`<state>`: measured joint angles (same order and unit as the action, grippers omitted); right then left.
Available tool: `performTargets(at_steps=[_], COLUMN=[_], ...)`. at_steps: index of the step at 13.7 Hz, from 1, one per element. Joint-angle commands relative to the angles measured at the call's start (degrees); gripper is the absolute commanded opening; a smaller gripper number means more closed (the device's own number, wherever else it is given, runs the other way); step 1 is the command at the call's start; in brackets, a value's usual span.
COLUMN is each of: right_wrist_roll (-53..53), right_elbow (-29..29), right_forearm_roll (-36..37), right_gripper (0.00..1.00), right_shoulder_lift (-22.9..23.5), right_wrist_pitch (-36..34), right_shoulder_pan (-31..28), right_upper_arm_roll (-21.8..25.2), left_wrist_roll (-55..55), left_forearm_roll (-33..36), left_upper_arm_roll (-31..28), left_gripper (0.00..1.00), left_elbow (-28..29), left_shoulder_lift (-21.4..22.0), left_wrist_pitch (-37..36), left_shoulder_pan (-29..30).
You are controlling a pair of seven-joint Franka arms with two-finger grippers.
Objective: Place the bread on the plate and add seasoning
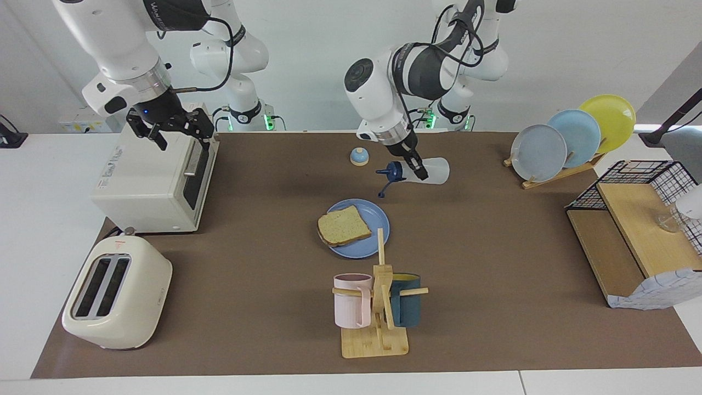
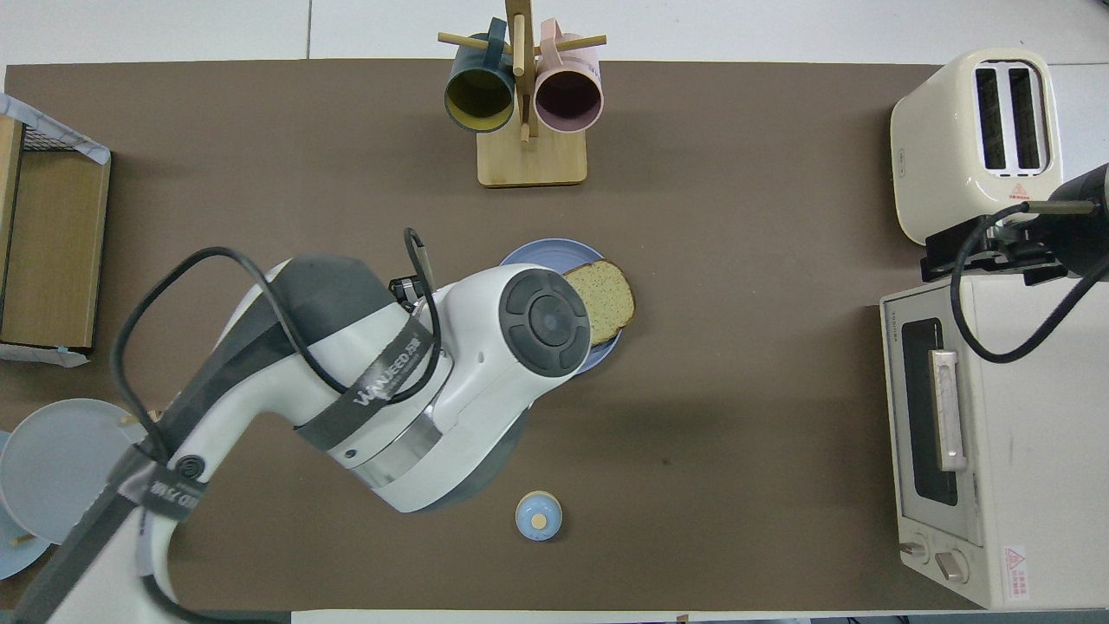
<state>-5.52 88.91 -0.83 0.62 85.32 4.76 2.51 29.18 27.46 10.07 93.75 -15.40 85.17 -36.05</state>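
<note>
The bread (image 1: pixel 344 225) lies on the blue plate (image 1: pixel 368 247) in the middle of the table, overhanging the rim toward the right arm's end. It also shows in the overhead view (image 2: pixel 608 299) on the plate (image 2: pixel 530 253). My left gripper (image 1: pixel 417 167) is shut on the seasoning bottle (image 1: pixel 434 170). It holds the bottle tipped on its side in the air, with the navy cap (image 1: pixel 394 173) pointing toward the right arm's end, over the table just nearer to the robots than the plate. In the overhead view the left arm hides the bottle. My right gripper (image 1: pixel 171 129) waits open over the toaster oven.
A small blue-domed bell (image 1: pixel 359 157) stands close to the bottle. The white toaster oven (image 1: pixel 148 181) and cream toaster (image 1: pixel 115 291) are at the right arm's end. A mug rack (image 1: pixel 375 307) stands farther from the robots than the plate. A rack of upright plates (image 1: pixel 570 137) and a wire shelf (image 1: pixel 636 230) are at the left arm's end.
</note>
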Motion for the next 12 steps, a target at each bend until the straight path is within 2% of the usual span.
performTargets(at_steps=[1,2,5,12], right_wrist_roll=[0.86,1.13,1.74,8.95], right_elbow=[2.05,1.62,1.79,1.88], right_forearm_roll=[1.01,1.18,1.8,1.71], right_gripper=[1.0,1.0,1.0,1.0], right_shoulder_lift=[-0.88,-0.18,0.09,-0.44], right_wrist_pitch=[-0.42,-0.42,-0.59,-0.42], right_shoulder_pan=[-0.98,-0.9,-1.07,-2.3], right_upper_arm_roll=[-0.93,-0.58,0.03,-0.23], left_wrist_roll=[-3.25,-3.26,-3.26,-3.26], left_forearm_roll=[4.7,5.14,7.68,12.09], left_upper_arm_roll=[-1.28,-1.54,-4.87,-4.97], left_gripper=[0.0,0.0,0.0,0.0], left_elbow=[-11.63,-13.84,-14.56,-15.88], left_shoulder_lift=[-11.72,-14.11,-14.75,-16.15], left_wrist_pitch=[-7.99,-9.48,-11.95,-16.79], left_shoulder_pan=[-5.06,-5.69,-10.16,-10.62])
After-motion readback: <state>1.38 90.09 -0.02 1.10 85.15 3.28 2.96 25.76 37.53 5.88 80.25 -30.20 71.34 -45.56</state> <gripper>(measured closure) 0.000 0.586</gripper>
